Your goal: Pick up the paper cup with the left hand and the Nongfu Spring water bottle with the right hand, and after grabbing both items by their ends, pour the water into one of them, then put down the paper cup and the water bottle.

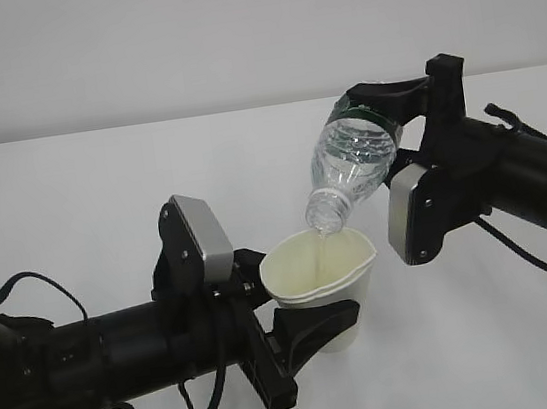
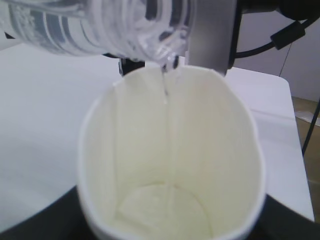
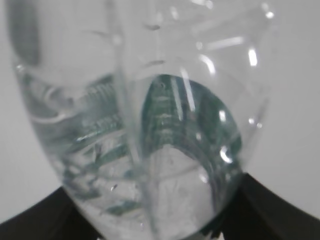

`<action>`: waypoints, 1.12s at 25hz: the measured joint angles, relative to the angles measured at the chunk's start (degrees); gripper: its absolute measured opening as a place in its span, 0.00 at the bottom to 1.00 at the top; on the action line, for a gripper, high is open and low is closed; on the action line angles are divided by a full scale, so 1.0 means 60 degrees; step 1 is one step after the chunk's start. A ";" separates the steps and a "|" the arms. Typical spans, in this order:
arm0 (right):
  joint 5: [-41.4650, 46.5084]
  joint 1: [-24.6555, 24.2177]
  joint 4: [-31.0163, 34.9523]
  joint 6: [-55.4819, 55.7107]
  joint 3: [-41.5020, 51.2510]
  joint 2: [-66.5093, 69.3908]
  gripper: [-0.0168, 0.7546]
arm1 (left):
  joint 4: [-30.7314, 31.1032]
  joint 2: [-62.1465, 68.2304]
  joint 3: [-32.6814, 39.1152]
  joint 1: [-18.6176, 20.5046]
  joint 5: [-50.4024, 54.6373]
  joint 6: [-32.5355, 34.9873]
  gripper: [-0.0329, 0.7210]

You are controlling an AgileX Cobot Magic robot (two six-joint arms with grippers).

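The white paper cup (image 1: 322,281) hangs above the table, squeezed oval at its rim by my left gripper (image 1: 315,325), which is shut on it. Its pale yellowish inside fills the left wrist view, and its rim (image 2: 85,135) bends inward. My right gripper (image 1: 389,124) is shut on the base end of the Nongfu Spring water bottle (image 1: 349,164), which tilts neck-down over the cup. A thin stream of water (image 1: 322,249) runs from the open neck into the cup; it shows as water (image 2: 165,87) falling past the rim. The bottle (image 3: 145,140) fills the right wrist view.
A white table (image 1: 73,211) lies under both arms, with a pale wall behind. The table's right edge and a strip of floor (image 2: 307,130) show in the left wrist view. Black cables (image 1: 53,289) trail from the left arm.
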 joint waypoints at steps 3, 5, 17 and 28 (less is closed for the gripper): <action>0.0000 0.0000 0.0000 0.0000 0.0000 0.0000 0.64 | 0.0000 0.0000 0.0000 0.0000 0.0000 0.0000 0.61; 0.0000 0.0000 0.0000 0.0000 0.0000 0.0000 0.64 | 0.0000 0.0000 0.0000 0.0000 0.0000 0.0000 0.61; 0.0000 0.0000 0.0000 -0.0018 0.0000 0.0000 0.64 | 0.0000 0.0000 0.0000 0.0000 0.0017 0.0000 0.61; -0.0017 0.0000 0.0000 -0.0018 0.0000 0.0000 0.64 | 0.0000 0.0000 0.0000 0.0000 0.0017 0.0000 0.61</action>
